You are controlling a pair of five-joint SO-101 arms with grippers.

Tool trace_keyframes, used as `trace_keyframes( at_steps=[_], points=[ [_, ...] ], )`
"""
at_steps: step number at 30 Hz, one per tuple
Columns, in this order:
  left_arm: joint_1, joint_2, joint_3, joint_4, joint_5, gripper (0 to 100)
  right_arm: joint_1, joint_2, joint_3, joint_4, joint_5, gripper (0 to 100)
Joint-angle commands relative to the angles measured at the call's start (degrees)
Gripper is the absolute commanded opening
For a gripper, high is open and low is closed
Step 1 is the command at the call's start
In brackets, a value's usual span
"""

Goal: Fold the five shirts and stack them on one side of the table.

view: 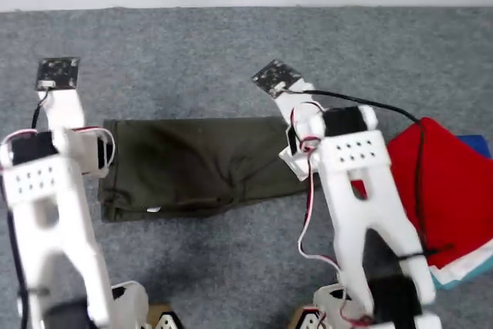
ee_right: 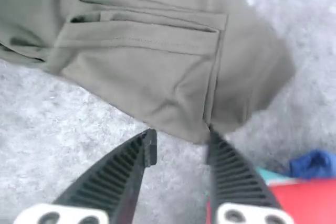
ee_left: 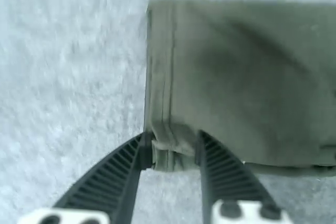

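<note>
- Olive shirt [view: 200, 163], folded into a long band, lies across the middle of the grey tabletop [view: 231, 44].
- Left gripper [ee_left: 173, 150]: jaws part open over a corner at the shirt's left end.
- Right gripper [ee_right: 181, 148]: jaws apart at the opposite end (a corner just at the tips).
- Red-topped stack [view: 447, 190] sits at the right edge.

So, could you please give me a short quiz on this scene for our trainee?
1. True or false: the olive shirt lies on the stack of folded shirts.
2. Which colour tops the stack? A blue, B red, C olive.
3. Fill in: at the olive shirt's corner, the right gripper is ___.
Key: 1 false; 2 B; 3 open.
</note>
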Motion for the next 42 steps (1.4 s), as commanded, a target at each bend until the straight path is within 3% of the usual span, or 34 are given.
trace_keyframes(
  at_steps=[1,10,17,26,33,42],
  points=[
    [-2.02,12.57,-6.37,1.32,1.32,15,0.57,-5.41,-2.02,1.36,-1.58,18.8],
    [-2.02,40.35,-26.95,3.25,1.41,15,3.3,-6.11,-2.02,1.45,-1.41,18.0],
    [-1.58,53.8,-33.36,5.63,1.49,15,3.3,-5.85,-2.02,1.45,-1.41,18.0],
    [-1.32,61.71,-35.91,6.24,3.43,15,3.3,-5.93,-2.02,1.45,-1.41,18.0],
    [1.32,65.58,-36.26,10.9,3.52,2,3.3,-6.11,-2.02,1.45,-1.41,18.0],
    [1.32,65.93,-39.08,13.19,3.52,1,3.21,-6.2,-2.02,1.45,-1.41,18.0]
  ],
)
